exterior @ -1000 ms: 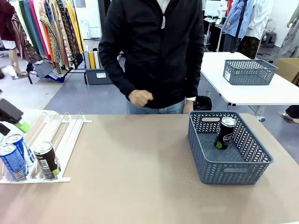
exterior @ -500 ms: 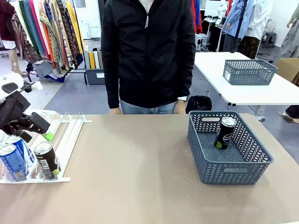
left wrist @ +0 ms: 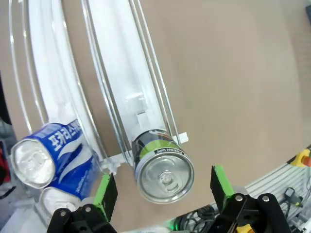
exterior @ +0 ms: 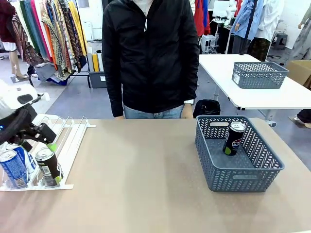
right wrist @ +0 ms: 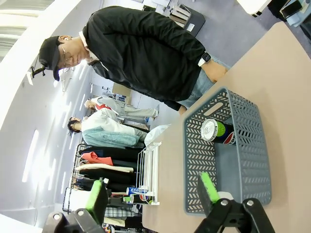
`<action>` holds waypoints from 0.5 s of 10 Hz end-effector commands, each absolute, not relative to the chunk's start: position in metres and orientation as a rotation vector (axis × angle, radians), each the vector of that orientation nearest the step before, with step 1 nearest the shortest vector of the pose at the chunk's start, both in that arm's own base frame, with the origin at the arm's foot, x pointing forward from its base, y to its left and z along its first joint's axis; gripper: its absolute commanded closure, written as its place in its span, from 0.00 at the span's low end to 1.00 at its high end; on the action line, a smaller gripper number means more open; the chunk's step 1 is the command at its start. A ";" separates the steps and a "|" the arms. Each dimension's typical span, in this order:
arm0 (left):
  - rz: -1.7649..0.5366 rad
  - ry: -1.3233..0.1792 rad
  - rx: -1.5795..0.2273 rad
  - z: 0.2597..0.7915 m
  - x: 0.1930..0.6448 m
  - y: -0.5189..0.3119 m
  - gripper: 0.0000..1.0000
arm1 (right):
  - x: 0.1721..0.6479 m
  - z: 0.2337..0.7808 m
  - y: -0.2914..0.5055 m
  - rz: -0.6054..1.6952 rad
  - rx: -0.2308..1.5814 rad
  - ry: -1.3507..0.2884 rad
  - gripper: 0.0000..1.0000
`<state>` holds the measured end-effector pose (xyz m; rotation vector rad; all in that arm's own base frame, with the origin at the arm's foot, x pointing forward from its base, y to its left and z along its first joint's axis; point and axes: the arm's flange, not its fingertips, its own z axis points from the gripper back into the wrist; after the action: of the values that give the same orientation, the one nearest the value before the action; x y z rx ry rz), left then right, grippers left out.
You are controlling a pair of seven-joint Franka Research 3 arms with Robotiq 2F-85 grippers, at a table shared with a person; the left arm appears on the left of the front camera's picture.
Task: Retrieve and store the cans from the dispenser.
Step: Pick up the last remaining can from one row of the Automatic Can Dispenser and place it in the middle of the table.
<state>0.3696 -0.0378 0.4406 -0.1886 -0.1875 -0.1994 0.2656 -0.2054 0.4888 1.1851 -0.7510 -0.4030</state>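
The white dispenser (exterior: 73, 137) lies at the table's left. At its front stops stand a dark can with a green band (exterior: 48, 166) and two blue cans (exterior: 13, 168). My left gripper (exterior: 41, 141) hangs open just above and behind the dark can. In the left wrist view that can's silver top (left wrist: 164, 175) sits between the green pads (left wrist: 105, 193) of my left gripper (left wrist: 162, 191), apart from both, with a blue can (left wrist: 48, 155) beside it. My right gripper (right wrist: 154, 194) is open and holds nothing. A black Pepsi can (exterior: 234, 138) leans inside the grey basket (exterior: 243, 177).
A person in a black jacket (exterior: 153, 58) stands at the far edge, hands down at the table's rim. The grey basket (right wrist: 194, 160) sits at the right of the table. Bare tan tabletop (exterior: 141, 174) lies between the dispenser and basket. Another table with a basket (exterior: 259, 74) stands behind.
My left arm has swung in from the left edge and come down over the dark can. The person has pulled the hand back and stands straighter.
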 end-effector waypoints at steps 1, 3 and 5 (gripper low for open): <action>-0.185 -0.151 -0.181 0.414 0.347 -0.039 0.00 | 0.269 0.490 -0.206 -0.386 1.196 -0.785 0.00; -0.197 -0.112 -0.140 0.399 0.349 -0.044 0.00 | 0.269 0.490 -0.206 -0.386 1.196 -0.785 0.00; -0.222 -0.104 -0.139 0.392 0.349 -0.051 0.00 | 0.269 0.490 -0.206 -0.386 1.196 -0.785 0.00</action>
<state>0.3757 -0.0461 0.4099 -0.1677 -0.0995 -0.2275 0.2657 -0.2054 0.4888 1.1851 -0.7509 -0.4030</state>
